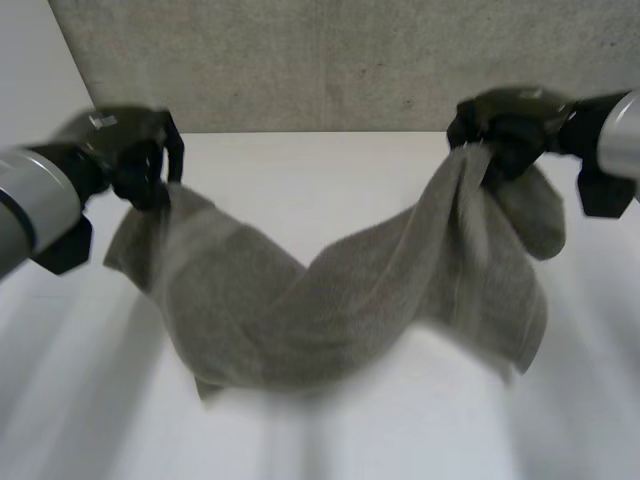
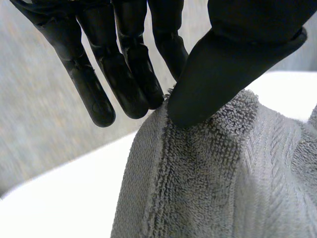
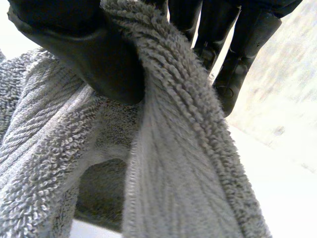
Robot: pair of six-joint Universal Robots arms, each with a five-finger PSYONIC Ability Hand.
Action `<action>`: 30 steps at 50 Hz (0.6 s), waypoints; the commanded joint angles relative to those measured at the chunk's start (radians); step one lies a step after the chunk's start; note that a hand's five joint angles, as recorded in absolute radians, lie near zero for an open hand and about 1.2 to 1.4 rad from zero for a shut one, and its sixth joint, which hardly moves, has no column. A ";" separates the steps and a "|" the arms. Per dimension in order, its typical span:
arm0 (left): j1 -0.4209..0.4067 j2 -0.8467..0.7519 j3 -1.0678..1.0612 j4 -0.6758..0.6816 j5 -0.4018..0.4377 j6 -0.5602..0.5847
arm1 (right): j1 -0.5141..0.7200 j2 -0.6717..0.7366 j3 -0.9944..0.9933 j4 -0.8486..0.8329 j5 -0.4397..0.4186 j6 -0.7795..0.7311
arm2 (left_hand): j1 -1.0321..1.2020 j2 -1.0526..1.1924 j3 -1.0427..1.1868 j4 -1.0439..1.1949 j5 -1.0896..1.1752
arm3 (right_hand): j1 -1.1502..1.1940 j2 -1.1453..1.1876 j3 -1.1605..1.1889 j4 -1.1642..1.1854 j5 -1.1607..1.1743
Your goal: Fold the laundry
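Count: 1 grey terry-cloth towel (image 1: 330, 300), 1 white desk (image 1: 330, 170), 1 grey speckled wall (image 1: 330, 60) behind the desk, 2 black hands on grey arms.

Left robot hand (image 1: 140, 165) is seen at 10 o'clock in the head view, right robot hand (image 1: 505, 135) at 2 o'clock. One end of the towel is held by each.

The towel is slung between them above the desk, twisted near the middle, with the sag lowest at about 6 o'clock. A loose flap is hung below the right robot hand at 4 o'clock. Whether the low part touches the desk cannot be told.

Left wrist view: the hemmed edge of the towel (image 2: 208, 183) is pinched between the thumb (image 2: 223, 74) and one finger. The other fingers (image 2: 94, 89) are kept straight, off the cloth.

Right wrist view: a bunched edge of the towel (image 3: 173, 173) is clamped between the thumb (image 3: 84, 54) and the fingers (image 3: 237, 54). The cloth is draped down from under the palm.
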 commanded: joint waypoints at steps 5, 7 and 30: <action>0.000 -0.414 0.069 0.159 -0.017 -0.063 | 0.081 0.388 -0.194 -0.090 0.222 -0.084 | 0.214 0.181 0.180 0.178 0.205 | 0.068 0.067 0.073 0.062 0.064; 0.000 -0.466 0.104 0.185 -0.023 -0.098 | 0.095 0.445 -0.243 -0.135 0.274 -0.083 | 0.214 0.181 0.180 0.178 0.205 | 0.068 0.067 0.073 0.062 0.064; 0.008 -0.370 0.074 0.337 -0.135 -0.148 | 0.122 0.200 0.005 -0.408 0.462 -0.097 | -1.008 -1.041 -1.041 -1.043 -1.017 | -1.154 -1.155 -1.149 -1.159 -1.158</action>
